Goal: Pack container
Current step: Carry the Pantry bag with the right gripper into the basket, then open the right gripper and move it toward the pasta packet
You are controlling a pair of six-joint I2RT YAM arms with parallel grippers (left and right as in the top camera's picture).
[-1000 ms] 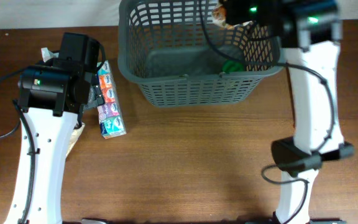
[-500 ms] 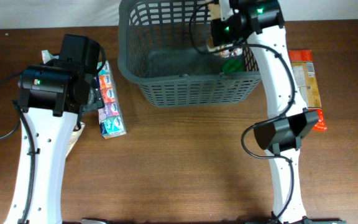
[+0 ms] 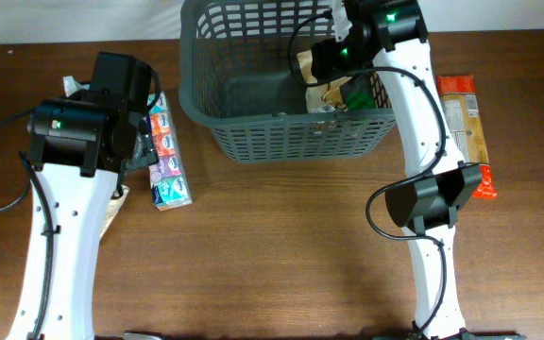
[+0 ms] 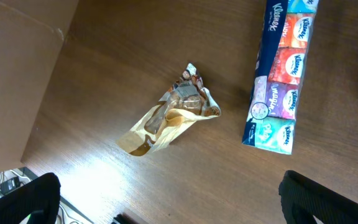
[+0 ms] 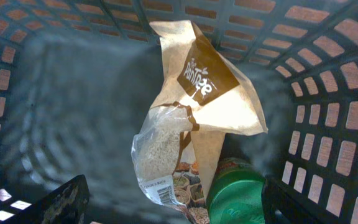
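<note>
The container, a dark grey slotted basket, stands at the back centre of the table. My right gripper hangs over its right half, open with nothing between its fingers. Below it, in the right wrist view, a tan-and-clear bag of rice lies loose on the basket floor beside a green-lidded jar. The open right gripper is above both, and lattice walls surround them. My left gripper is open above bare table, near a crumpled brown pouch and a pack of tissues.
The tissue pack lies left of the basket beside my left arm. A long snack packet lies to the right of the basket.
My right gripper came down over the basket and opened. The rice bag it held has dropped onto the basket floor. The left arm has not moved.
</note>
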